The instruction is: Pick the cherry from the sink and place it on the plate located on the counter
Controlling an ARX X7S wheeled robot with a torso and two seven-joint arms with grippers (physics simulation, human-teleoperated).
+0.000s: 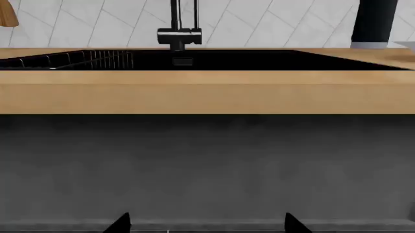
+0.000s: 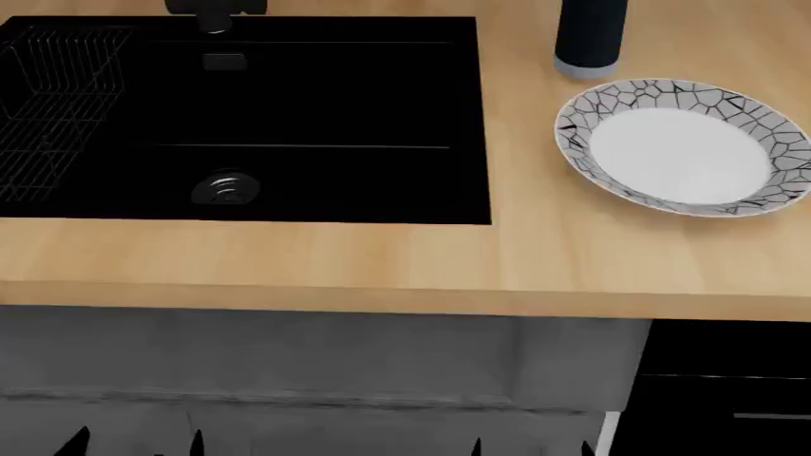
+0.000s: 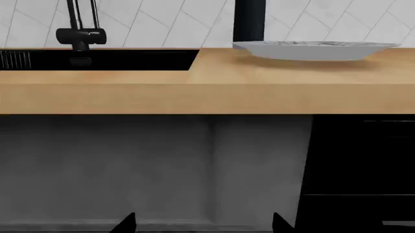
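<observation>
Head view alone shows sink (image 2: pixel 317 114) drain (image 2: pixel 226 188), plate (image 2: pixel 690 147) pattern

the black sink (image 2: pixel 317 180) sits recessed in the tan wood-grain counter (image 2: pixel 380 261), round metal drain at its front (no cherry can be made out in it). the white mosaic-rimmed plate (image 2: pixel 761 185) lies flat to its right.
</observation>
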